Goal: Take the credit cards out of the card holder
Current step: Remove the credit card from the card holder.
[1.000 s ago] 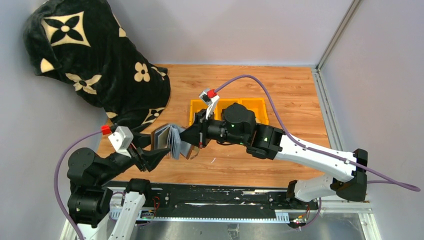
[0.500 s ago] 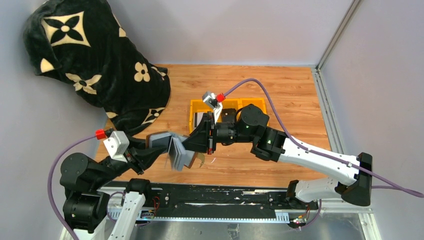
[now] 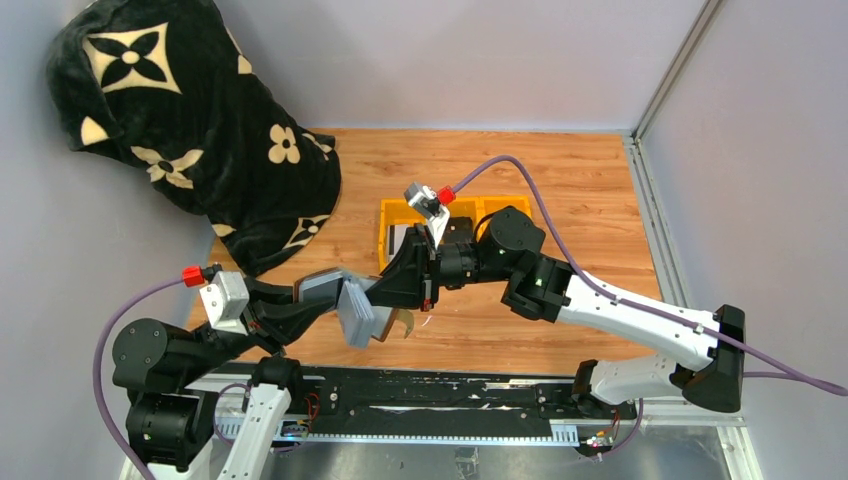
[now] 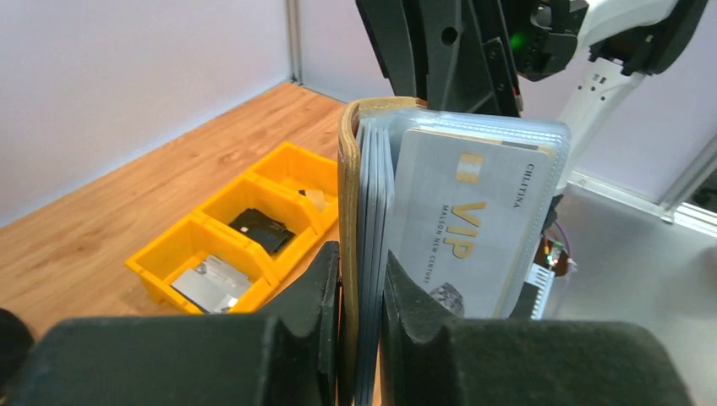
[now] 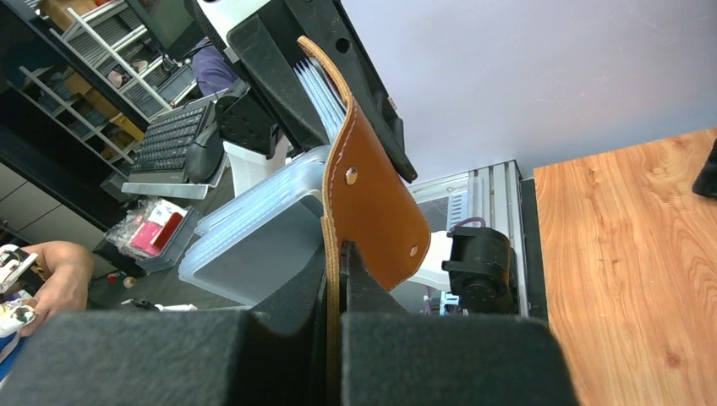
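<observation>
The card holder (image 3: 352,306), brown leather with clear plastic sleeves, hangs open in the air between both grippers near the table's front edge. My left gripper (image 3: 322,298) is shut on one leather cover (image 4: 349,194) together with several sleeves (image 4: 372,220). A silver VIP credit card (image 4: 461,228) shows inside the outermost sleeve just beyond the fingers. My right gripper (image 3: 388,298) is shut on the other brown leather flap (image 5: 376,203), which carries snap studs; the fanned sleeves (image 5: 262,241) hang to its left.
A yellow three-compartment tray (image 3: 512,209) sits behind the right arm; in the left wrist view the tray (image 4: 188,230) holds a silver card (image 4: 211,284) and a black card (image 4: 260,229). A black flowered blanket (image 3: 190,110) is heaped at the back left.
My left gripper has closed onto the holder's cover and sleeves. Both grippers and the holder have shifted a little toward the front edge, and the right gripper has turned.
</observation>
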You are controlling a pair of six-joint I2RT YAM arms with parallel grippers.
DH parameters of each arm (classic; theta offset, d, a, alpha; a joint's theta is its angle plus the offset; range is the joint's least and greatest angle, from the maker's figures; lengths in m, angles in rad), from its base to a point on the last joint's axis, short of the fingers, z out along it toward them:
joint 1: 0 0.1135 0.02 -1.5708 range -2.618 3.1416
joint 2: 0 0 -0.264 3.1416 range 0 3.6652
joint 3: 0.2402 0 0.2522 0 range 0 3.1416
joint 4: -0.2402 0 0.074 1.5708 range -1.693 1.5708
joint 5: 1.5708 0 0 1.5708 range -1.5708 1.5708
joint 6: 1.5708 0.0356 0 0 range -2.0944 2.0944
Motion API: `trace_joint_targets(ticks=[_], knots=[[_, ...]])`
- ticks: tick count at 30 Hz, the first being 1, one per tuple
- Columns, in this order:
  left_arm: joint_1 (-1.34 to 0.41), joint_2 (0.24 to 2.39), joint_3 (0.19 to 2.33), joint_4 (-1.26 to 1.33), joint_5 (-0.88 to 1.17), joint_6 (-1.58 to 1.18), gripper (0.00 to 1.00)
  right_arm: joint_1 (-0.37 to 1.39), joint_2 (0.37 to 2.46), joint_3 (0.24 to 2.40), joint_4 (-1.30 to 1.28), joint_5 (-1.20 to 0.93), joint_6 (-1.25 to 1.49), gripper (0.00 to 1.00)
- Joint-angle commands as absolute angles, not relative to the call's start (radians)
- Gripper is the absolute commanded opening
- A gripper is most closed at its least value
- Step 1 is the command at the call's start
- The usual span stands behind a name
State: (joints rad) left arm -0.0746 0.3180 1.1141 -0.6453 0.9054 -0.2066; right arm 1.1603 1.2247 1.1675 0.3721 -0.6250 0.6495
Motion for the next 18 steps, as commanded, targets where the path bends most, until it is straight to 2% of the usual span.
trace_joint_targets(ticks=[1, 3, 9, 13, 18], knots=[[-0.071, 0.333, 1.112, -0.641, 0.928, -0.2, 0.07, 1.167, 1.192, 1.179, 0.408, -0.701, 0.649, 0.07], [-0.071, 0.335, 1.123, -0.661, 0.902, -0.17, 0.0, 1.146, 1.178, 1.182, 0.341, -0.692, 0.626, 0.24], [-0.071, 0.348, 1.131, -0.738, 0.881, -0.081, 0.0, 1.008, 1.107, 1.188, 0.07, -0.553, 0.543, 0.74], [-0.071, 0.38, 1.128, -0.8, 0.854, -0.039, 0.0, 0.979, 1.108, 1.245, -0.054, -0.492, 0.483, 0.77], [-0.071, 0.431, 1.119, -0.843, 0.868, -0.059, 0.0, 0.98, 1.16, 1.291, -0.04, -0.535, 0.478, 0.78]])
